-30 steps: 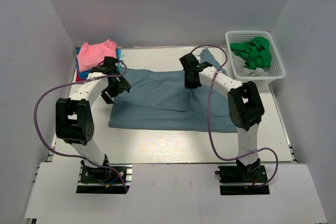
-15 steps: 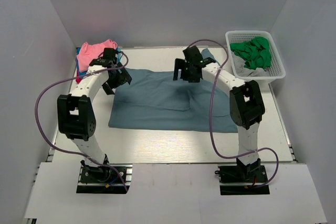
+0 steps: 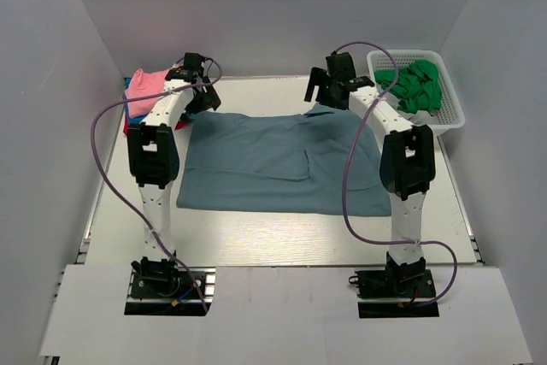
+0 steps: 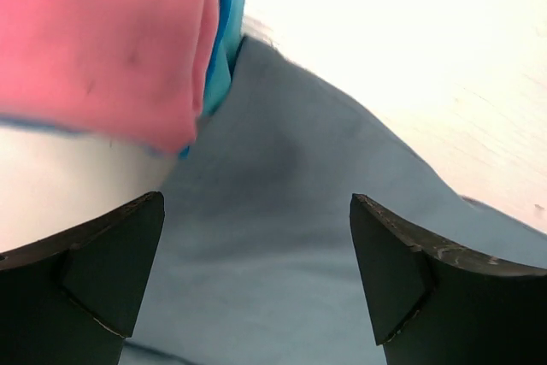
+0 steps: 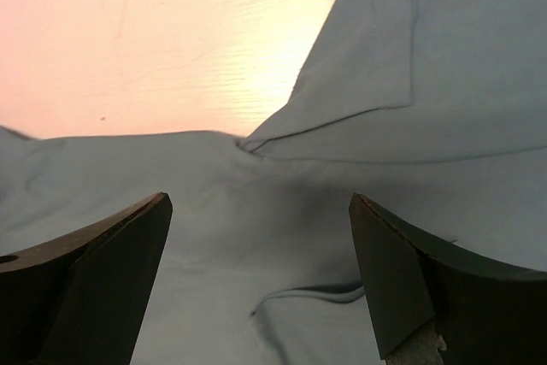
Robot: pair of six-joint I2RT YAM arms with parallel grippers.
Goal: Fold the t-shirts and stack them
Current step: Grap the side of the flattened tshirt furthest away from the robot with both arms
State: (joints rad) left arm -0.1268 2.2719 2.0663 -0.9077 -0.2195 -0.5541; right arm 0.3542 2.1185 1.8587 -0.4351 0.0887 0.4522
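Note:
A large slate-blue t-shirt [image 3: 273, 160] lies spread flat across the table. At the back left, a pink t-shirt [image 3: 145, 87] tops a small stack, with a bright blue one [image 4: 227, 23] under it. My left gripper [image 3: 202, 97] hovers open over the slate-blue shirt's back left corner [image 4: 282, 228], beside the pink shirt [image 4: 102, 40]; nothing is between its fingers [image 4: 111, 271]. My right gripper [image 3: 325, 91] hovers open over the shirt's back right part, near where the sleeve [image 5: 427, 57] joins the body [image 5: 256, 211]. Its fingers [image 5: 402, 279] hold nothing.
A white mesh basket [image 3: 408, 54] stands at the back right with green cloth [image 3: 414, 83] and some pale cloth in it. Grey walls close in the table on three sides. Bare white tabletop [image 3: 282, 237] shows in front of the shirt.
Both arms have reached farther back, to the shirt's back edge. The right gripper, narrower a second ago, now stands wide open.

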